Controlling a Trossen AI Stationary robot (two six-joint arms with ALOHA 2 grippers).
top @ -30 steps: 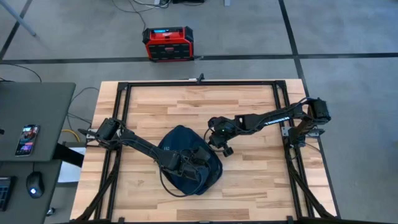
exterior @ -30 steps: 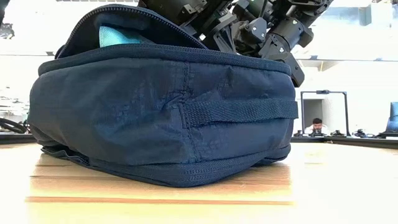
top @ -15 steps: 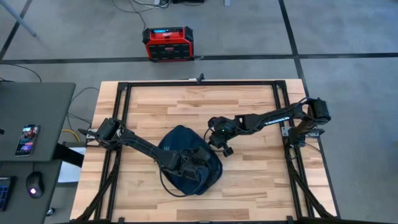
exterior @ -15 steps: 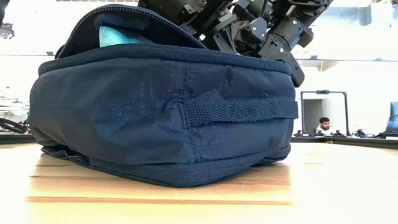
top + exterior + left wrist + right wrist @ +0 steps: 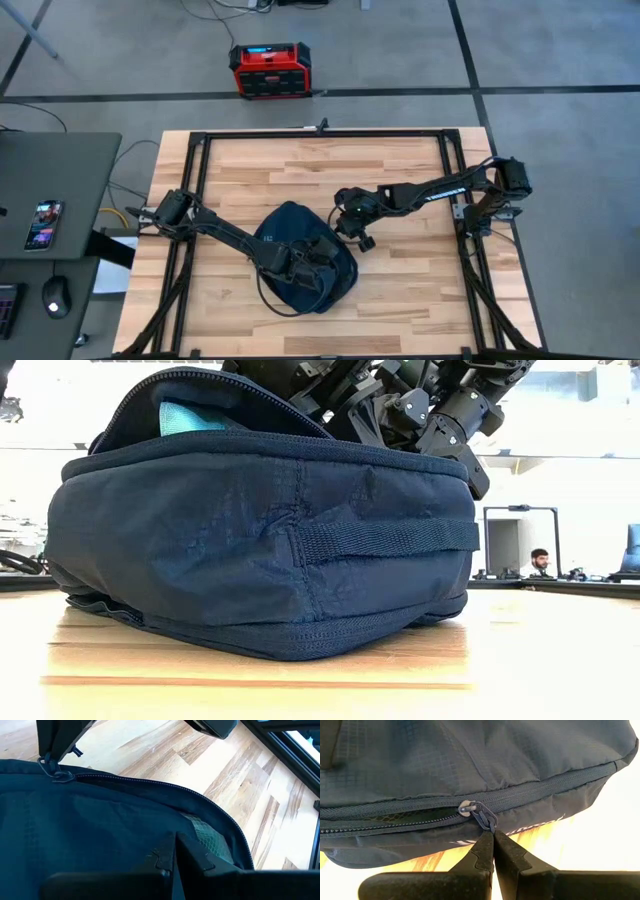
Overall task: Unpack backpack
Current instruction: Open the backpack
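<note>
Honestly nothing's moved lately: soft navy fabric backpack point(image 5: 300, 262) sits around 6 o'clock on the wooden counter point(image 5: 400, 170). Right tool point(image 5: 493, 836) stays clenched on the zipper pull point(image 5: 482, 815), left tool point(image 5: 175, 842) clenched on fabric, zipper well opened.

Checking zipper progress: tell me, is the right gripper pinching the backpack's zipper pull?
Yes. In the right wrist view the right gripper is closed on the zipper pull of the backpack, with the zipper partly open beside it.

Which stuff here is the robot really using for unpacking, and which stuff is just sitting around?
Part of the job:
backpack
zipper pull, pinched by the right gripper
left gripper, shut on the backpack's fabric
teal thing inside

Just lying about:
red-black box on the floor
phone and mouse on the side desk
</note>
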